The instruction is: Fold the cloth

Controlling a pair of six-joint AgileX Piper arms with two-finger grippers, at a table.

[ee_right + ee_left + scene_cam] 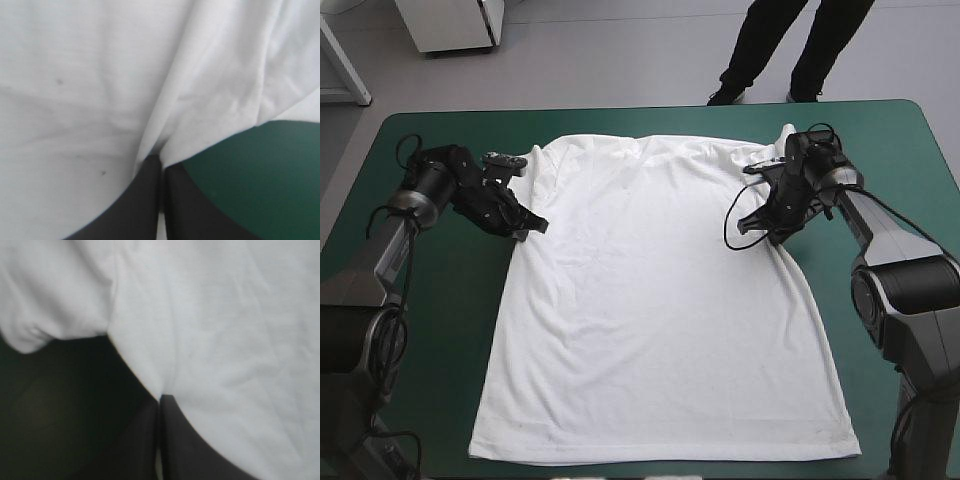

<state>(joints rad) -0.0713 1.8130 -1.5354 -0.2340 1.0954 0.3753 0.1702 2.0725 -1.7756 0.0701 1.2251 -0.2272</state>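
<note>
The white T-shirt (pixel 660 300) lies spread flat on the teal-green cover (pixel 430 300), filling the middle of the high view, with its collar toward the top of the frame and its hem near the bottom. The left gripper (pixel 535 226) sits at the shirt's side seam just below the sleeve, left of centre, and its black fingers are pressed together on a pinch of fabric. The right gripper (pixel 757 228) pinches the opposite side the same way, right of centre, with a fold of cloth rising from its tips.
</note>
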